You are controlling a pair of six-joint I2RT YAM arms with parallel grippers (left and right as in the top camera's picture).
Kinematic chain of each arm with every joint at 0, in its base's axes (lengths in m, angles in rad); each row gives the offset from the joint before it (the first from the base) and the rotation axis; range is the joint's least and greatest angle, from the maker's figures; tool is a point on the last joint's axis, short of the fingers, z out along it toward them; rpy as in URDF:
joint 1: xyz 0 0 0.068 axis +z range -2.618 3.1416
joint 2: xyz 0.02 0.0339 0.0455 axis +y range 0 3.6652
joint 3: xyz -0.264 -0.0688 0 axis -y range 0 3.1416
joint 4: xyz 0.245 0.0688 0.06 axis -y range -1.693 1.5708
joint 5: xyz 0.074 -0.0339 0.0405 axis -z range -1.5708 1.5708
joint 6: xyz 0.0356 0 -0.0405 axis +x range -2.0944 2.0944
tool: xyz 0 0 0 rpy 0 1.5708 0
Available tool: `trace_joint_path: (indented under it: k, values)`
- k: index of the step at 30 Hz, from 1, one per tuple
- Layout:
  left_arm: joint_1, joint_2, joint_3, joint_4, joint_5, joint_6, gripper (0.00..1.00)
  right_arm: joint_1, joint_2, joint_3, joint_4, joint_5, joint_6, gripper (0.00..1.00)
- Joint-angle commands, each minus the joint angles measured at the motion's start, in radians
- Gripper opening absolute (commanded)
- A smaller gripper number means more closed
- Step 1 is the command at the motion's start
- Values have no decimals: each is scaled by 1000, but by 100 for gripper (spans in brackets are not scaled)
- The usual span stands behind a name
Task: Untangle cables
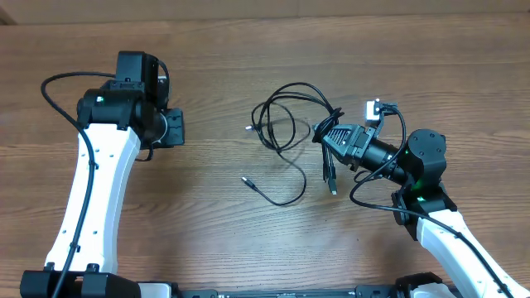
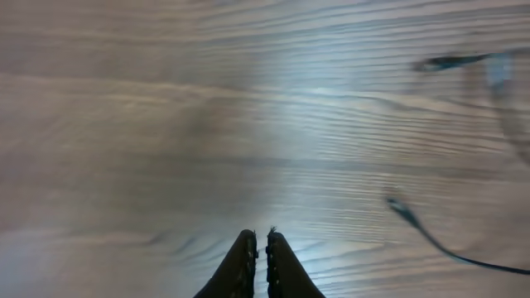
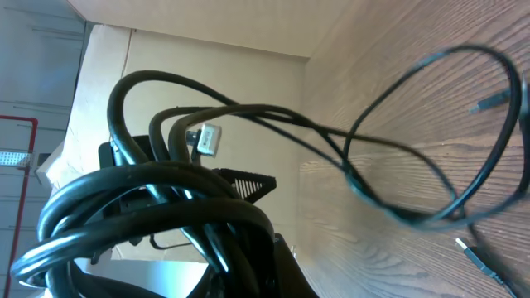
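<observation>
The cables (image 1: 334, 114) were thin black cords with small metal-tipped plugs, tangled in loose overlapping loops on the desk (image 1: 248, 248). The right hand (image 1: 320, 137) was clamped on a bunched part. The loops spread just left of that hand. 2 plug ends hung just beneath it, and 2 more lay free farther to its left.

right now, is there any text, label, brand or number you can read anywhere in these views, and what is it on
No readable text in any view.
White plug among the cables: any marking is too small to read.
Left arm and right arm: plain white shells, no legible label.
Table: wood grain only, no print.
</observation>
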Motion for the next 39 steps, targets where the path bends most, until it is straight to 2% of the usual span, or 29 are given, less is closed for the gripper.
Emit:
trace_joint_path:
  k: [1,4,6,9,11,16,22,23,26,27,33,37,39]
  values:
    - [5,-24,19,26,320,217,9,-4,-3,13,14,-1,0,4]
    - [4,-24,19,32,518,340,20,-4,-3,13,15,-1,0,4]
    - [4,-24,19,35,568,365,24,-4,-3,13,15,-1,0,4]
    - [4,-24,19,47,583,378,23,-4,-3,13,14,-2,2,4]
    - [3,-24,19,56,615,436,20,-4,-3,13,15,-5,16,4]
    - [-8,-24,19,60,709,679,33,-4,-3,13,15,-18,100,4]
    - [-50,-24,19,62,712,913,41,-4,-3,13,14,-21,283,4]
    - [-58,-24,19,64,712,929,44,-4,-3,13,14,-21,320,4]
    - [-92,-22,19,91,698,934,64,-4,-3,13,25,-32,421,4]
    - [-100,-20,19,95,699,933,67,-4,-3,13,46,-37,422,4]
    - [-130,-15,16,95,700,928,74,-4,-3,13,246,-63,428,4]
    - [-133,-15,15,105,698,943,74,-4,-3,13,247,-69,476,4]
    - [-133,-14,15,119,699,853,60,-4,-3,13,247,-76,473,4]
